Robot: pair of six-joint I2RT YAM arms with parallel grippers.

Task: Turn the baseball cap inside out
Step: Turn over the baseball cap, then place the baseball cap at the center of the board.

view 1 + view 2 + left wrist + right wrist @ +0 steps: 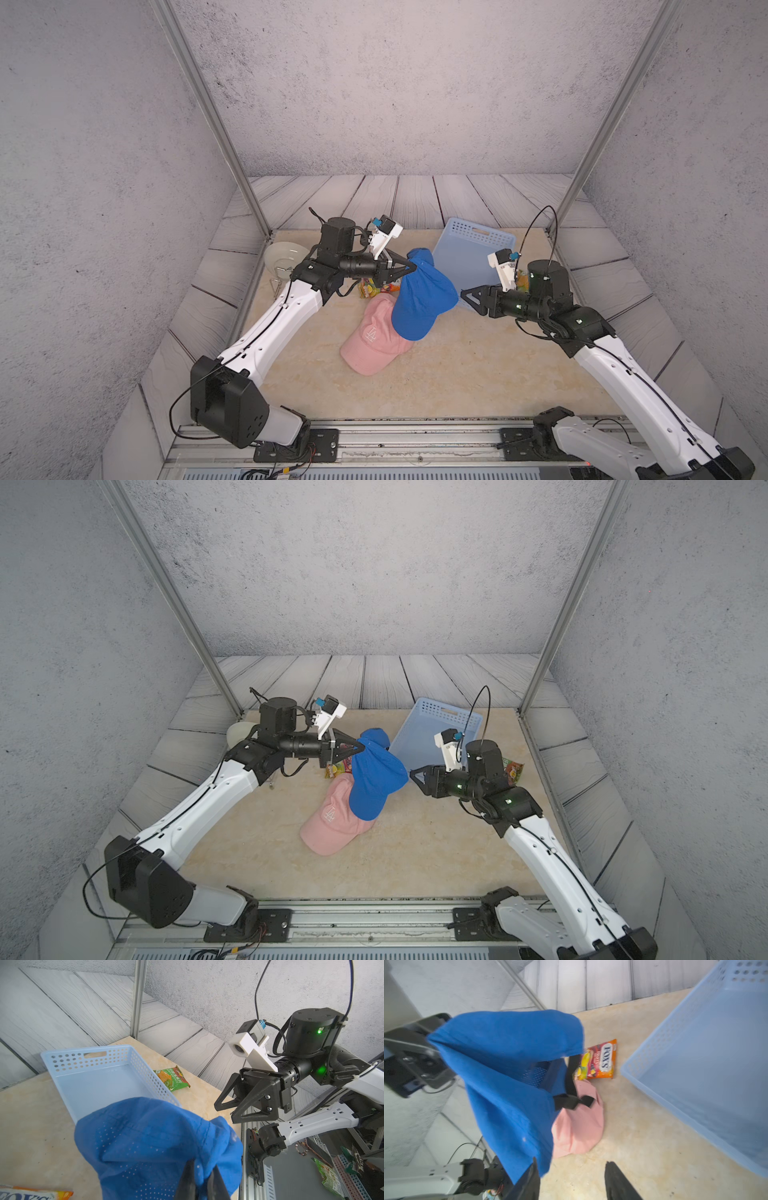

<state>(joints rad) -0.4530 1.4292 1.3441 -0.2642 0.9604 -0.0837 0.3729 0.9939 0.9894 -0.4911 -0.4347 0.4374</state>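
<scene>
In both top views the left tool [411, 268] is closed on a pinch of fabric at the upper edge of the blue cap [424, 299]. The cap hangs from that grip above the middle of the tabletop [457, 374], and its lower part overlaps the pink cap [374, 340] that lies flat below it. The right tool [468, 301] sits just beside the blue cap's other side, jaws apart and holding nothing. A light-blue basket [469, 249] lies behind the two tools, a pale bowl [284, 255] stands by the left arm, and a candy bag [337, 769] shows under the left tool. A snack packet [514, 769] lies behind the right arm.

From the left wrist, the left tool [202, 1180] has its two dark fingers pressed together on bunched blue fabric — the blue cap [145, 1142] spreads out beyond them, perforated panels showing. The basket [91, 1057] lies past it with the green snack packet [173, 1078] beside its wall. The right tool [225, 1112] faces the cap with its fingers spread.

From the right wrist, the right tool [575, 1182] is open, bare tabletop between its fingers. The blue cap [508, 1064] hangs in front — a black strap [571, 1095] dangles from it, with the pink cap [577, 1130] and candy bag [600, 1059] beyond.
</scene>
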